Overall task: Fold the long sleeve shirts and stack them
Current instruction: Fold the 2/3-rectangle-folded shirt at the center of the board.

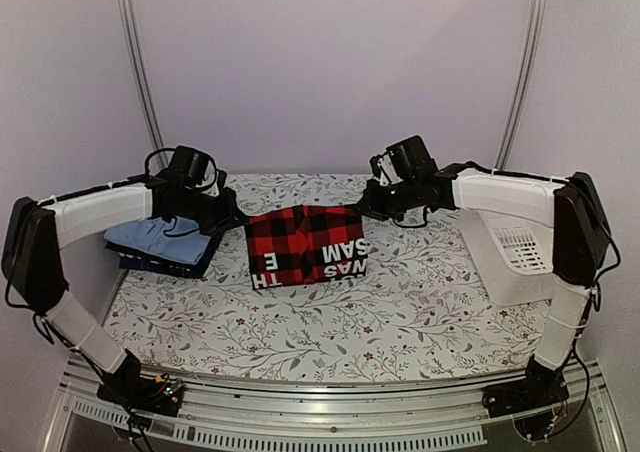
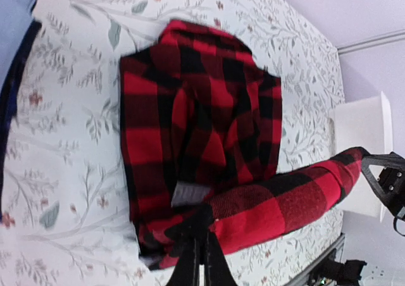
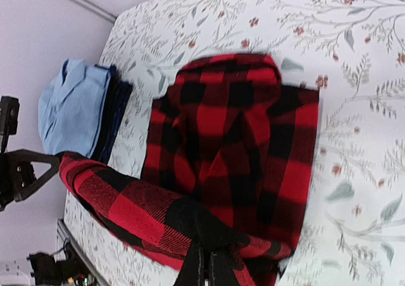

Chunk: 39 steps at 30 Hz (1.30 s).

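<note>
Left pincer pinched tight on one end of a raised edge of the red-and-black checked flannel shirt. Under that arm, at the left of the floral-patterned surface, a folded light blue collared shirt atop a dark navy garment, apart from the flannel. At the middle, the flannel's folded body flat on the surface, white lettering on its checks, lifted edge stretched between the two pincers. Right pincer clamped closed on the other end. Far right, a white plastic basket, well apart from the shirts
</note>
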Available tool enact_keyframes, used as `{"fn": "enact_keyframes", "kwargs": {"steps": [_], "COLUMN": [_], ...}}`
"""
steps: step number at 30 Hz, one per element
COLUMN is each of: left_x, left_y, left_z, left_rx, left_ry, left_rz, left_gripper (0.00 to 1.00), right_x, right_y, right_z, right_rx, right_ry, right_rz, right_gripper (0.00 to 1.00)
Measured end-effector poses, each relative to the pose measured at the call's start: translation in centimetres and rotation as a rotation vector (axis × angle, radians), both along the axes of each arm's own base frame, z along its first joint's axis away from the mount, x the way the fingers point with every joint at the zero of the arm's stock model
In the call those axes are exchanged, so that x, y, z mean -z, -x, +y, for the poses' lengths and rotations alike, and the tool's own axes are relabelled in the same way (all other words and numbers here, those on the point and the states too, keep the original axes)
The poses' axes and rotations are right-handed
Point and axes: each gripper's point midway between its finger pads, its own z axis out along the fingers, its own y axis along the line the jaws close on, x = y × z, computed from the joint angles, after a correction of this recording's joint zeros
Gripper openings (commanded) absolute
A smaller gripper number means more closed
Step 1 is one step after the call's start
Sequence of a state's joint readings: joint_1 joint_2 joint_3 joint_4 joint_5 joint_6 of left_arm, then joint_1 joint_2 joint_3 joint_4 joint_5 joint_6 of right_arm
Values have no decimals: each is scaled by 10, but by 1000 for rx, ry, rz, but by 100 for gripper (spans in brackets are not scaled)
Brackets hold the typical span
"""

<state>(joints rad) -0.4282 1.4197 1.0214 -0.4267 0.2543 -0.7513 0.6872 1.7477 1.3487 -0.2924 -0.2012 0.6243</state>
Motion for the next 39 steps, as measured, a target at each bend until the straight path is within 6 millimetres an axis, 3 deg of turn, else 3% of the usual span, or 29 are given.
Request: {"fn": "enact_keyframes", "kwargs": {"steps": [3,5,6,8,10,11,13,16,18,20,24,28,31,35,39], "left_x": [25,59,74,113,146,144,141,144,144,143,140,117,98,88,90], "left_y": [-80,-125,-139,-165,-176,-181,-184,-174,-155,-124,-41,19,30,29,25], "left_z": [0,-1,-2,-6,-14,-16,-18,-22,-25,-29,-43,-54,-52,-50,-50], "left_rx": [-3,-7,-6,-2,16,21,24,32,40,55,113,167,163,147,141], "left_ry": [-4,-18,-23,-34,-20,-12,-12,-11,0,10,1,-4,15,22,11], "left_rz": [-18,5,20,57,92,80,69,72,67,90,144,130,95,68,70], "left_gripper": [0,0,0,0,0,0,0,0,0,0,0,0,0,0,0], "right_x": [31,61,77,110,143,157,158,163,164,165,162,155,140,111,108], "right_y": [-85,-126,-142,-161,-168,-166,-167,-155,-138,-108,-41,29,53,47,41], "right_z": [1,0,-2,-3,-5,-6,-5,-8,-12,-19,-31,-52,-62,-62,-61], "right_rx": [65,87,96,100,99,98,89,84,79,69,50,46,51,63,70], "right_ry": [2,-1,0,2,12,15,-1,-17,-19,-13,-7,25,21,-14,-6], "right_rz": [0,18,29,65,109,132,128,127,131,155,196,251,244,174,156], "right_gripper": [0,0,0,0,0,0,0,0,0,0,0,0,0,0,0]}}
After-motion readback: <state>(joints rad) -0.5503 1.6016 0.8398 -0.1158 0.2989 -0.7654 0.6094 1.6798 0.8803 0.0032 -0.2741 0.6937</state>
